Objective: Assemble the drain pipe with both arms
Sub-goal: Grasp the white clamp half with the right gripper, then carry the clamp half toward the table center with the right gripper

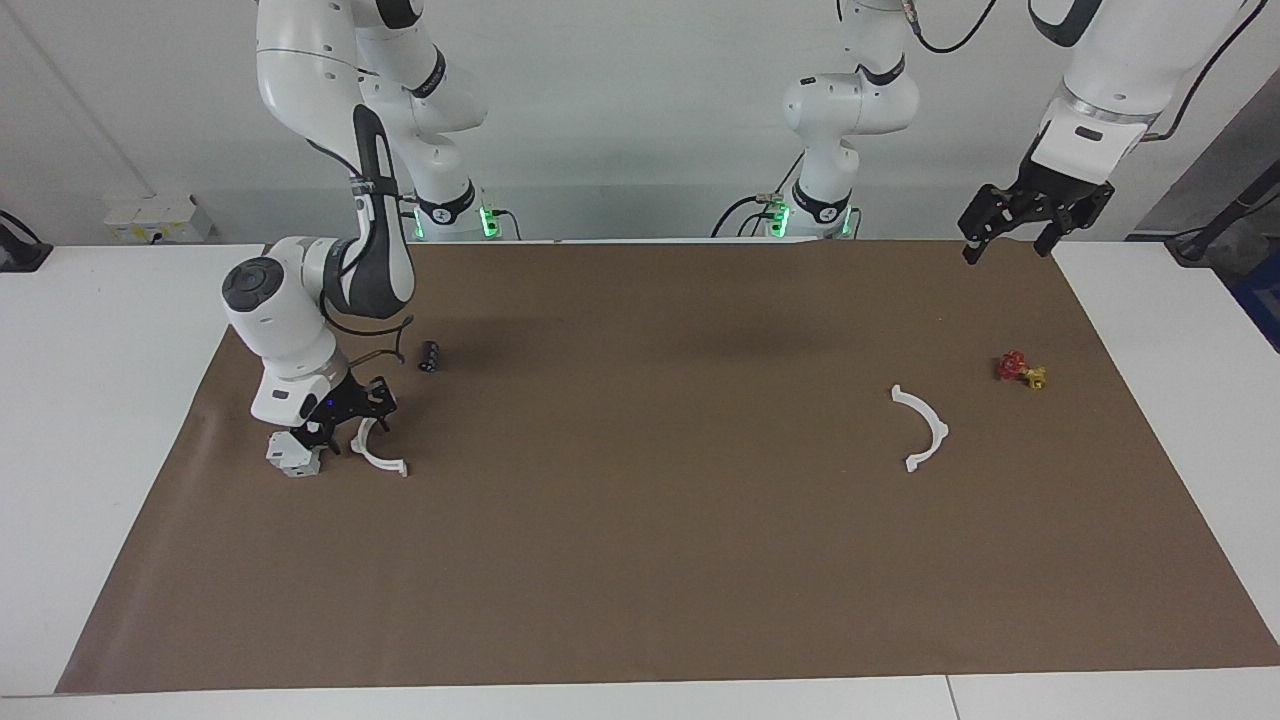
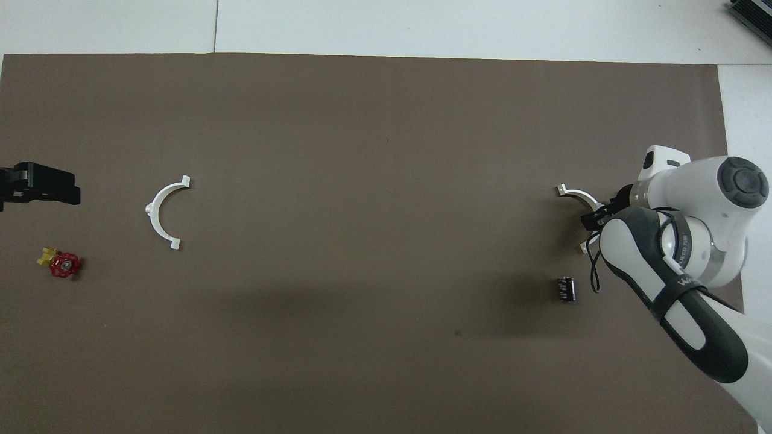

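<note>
On the counter (image 1: 640, 600), the right end effector (image 1: 343, 428) is down over one arc (image 1: 375, 455) beside a grey block (image 1: 293, 456); whether it grips the arc cannot be told. The left end effector (image 1: 1030, 215), fingers spread, waits high above the mat's side edge. The other arc (image 1: 925, 428) lies well apart from it, near a red valve (image 1: 1018, 369). A black cylinder (image 1: 429, 355) lies nearer the robots than the first arc.

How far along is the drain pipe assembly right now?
Early stage. Nothing is joined: the two white arcs lie apart on the brown mat, one arc at the right arm's end, the other arc near a red valve. In hand: the right pincer is low over the first arc, beside the grey block, no lift visible. The left pincer waits raised. Left: picking both halves and mating them.
</note>
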{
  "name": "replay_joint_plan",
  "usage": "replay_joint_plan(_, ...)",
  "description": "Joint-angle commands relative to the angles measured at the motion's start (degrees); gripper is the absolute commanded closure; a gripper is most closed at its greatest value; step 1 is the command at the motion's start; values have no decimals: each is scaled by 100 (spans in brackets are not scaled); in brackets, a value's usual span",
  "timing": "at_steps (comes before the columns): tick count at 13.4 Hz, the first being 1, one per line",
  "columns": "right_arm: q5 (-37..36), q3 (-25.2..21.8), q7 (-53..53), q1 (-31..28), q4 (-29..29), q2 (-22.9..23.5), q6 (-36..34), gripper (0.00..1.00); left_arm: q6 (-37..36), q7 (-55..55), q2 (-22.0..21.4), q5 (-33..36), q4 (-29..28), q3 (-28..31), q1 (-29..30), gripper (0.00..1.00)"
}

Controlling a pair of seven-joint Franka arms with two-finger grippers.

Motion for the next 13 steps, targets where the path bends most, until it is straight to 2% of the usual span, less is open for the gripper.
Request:
replay_joint_plan(1, 124, 46, -222, -73, 11, 103, 191, 100, 49, 23, -107, 99, -118, -19, 42, 0)
replay_joint_plan(4, 124, 46, -117, -47, 273, 139, -98, 100, 49, 23, -107, 108, -118, -19, 42, 0)
replay_joint_plan(7, 115, 54, 942, 94, 870, 42, -1045, 100, 49, 23, -107, 108, -118, -19, 42, 0)
replay_joint_plan(10, 2, 54, 2577, 864, 1363, 42, -1680, 100, 49, 14, -107, 108, -118, -19, 42, 0)
replay_joint_plan(13, -16, 54, 4150, 1867, 1470, 77, -1586, 100, 49, 23, -107, 99, -118, -19, 42, 0)
